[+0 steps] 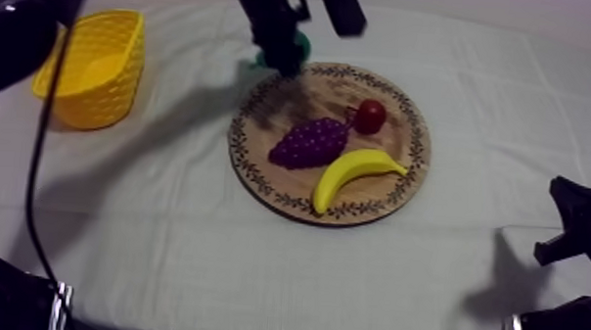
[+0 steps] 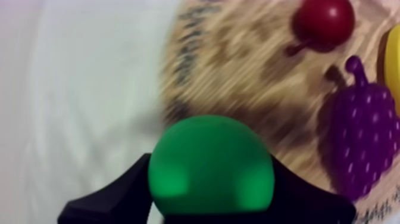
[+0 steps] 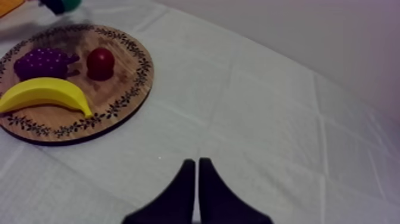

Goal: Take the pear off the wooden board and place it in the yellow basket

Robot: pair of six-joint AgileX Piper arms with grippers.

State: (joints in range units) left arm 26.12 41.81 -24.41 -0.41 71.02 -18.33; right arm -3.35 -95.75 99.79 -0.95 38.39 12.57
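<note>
The green pear (image 2: pixel 211 167) is clamped between the two black fingers of the left gripper (image 1: pixel 283 53), which are closed tight on its sides. In the top view it sits at the upper centre of the frame, over the far rim of the round wooden board (image 1: pixel 260 165), and it looks lifted clear of the wood.

So the pick-up seems done. What is left is the carry across to the yellow basket (image 1: pixel 118 78) at the upper left of the frame, and the release inside it.

On the board lie one purple bunch of grapes (image 1: pixel 309 143), one banana (image 1: pixel 353 172) and one small red fruit (image 1: pixel 369 116). There is one pear, one board and one basket.

The right gripper (image 3: pixel 197 173) rests over the cloth-covered table (image 1: pixel 158 237) at the lower right, its fingers pressed together on nothing.
</note>
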